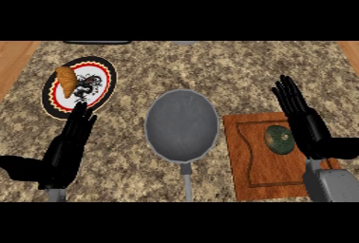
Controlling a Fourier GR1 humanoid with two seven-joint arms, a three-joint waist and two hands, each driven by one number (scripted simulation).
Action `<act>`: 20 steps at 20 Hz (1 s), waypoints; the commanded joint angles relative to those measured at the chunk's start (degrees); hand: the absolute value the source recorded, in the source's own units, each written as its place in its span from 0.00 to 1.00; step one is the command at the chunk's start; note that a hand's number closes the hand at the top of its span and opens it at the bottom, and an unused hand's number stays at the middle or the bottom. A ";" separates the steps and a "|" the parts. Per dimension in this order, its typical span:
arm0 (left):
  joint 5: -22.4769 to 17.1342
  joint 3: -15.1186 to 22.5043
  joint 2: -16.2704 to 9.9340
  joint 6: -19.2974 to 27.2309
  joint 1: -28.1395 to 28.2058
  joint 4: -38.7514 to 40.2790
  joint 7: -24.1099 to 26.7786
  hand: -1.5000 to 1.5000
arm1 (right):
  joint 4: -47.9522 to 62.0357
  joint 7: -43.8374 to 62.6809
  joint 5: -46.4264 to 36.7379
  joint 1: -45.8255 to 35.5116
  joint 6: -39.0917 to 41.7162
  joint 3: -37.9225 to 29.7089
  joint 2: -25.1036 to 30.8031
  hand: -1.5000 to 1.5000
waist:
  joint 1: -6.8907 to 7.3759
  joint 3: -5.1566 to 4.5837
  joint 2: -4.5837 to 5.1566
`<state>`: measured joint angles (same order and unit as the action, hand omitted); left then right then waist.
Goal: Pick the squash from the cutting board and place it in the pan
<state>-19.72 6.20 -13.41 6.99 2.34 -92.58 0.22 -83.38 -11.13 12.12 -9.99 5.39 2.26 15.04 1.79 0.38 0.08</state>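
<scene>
A dark green squash [280, 140] lies on the brown wooden cutting board [256, 166] at the right. Left of the board sits a grey pan [182, 124] with its handle [186, 182] pointing toward me; nothing is inside it. My right hand [305, 124] is open, fingers straight and pointing away, hovering just right of the squash and overlapping the board's right edge. At the lower left my left hand [67, 147] rests open with its fingers up, well away from the pan.
A round plate [95, 88] with a red and black rim holds a croissant [67, 80] at the back left, just beyond my left fingertips. The counter is speckled granite, with wooden floor at both far corners.
</scene>
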 commanded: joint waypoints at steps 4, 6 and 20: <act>12.47 1.17 -8.82 3.31 2.35 -2.06 -3.76 0.50 | 3.72 6.29 5.51 -10.00 5.44 -2.06 1.16 0.00 | -0.43 -0.28 -0.14; 18.94 2.94 -11.40 4.44 1.70 1.67 -3.15 0.50 | 4.64 8.21 8.93 -12.89 9.15 -3.58 3.20 0.00 | -0.76 -0.27 0.04; 20.92 4.53 -8.58 4.80 0.35 4.01 -6.06 0.50 | 5.59 16.04 -9.01 -4.78 15.93 -6.26 32.81 0.00 | -2.04 -0.43 -0.12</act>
<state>-0.75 9.73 -23.03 11.02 3.86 -89.58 -5.47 -75.96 3.26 4.77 -14.02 15.49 -5.05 42.05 -0.20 -0.02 -0.01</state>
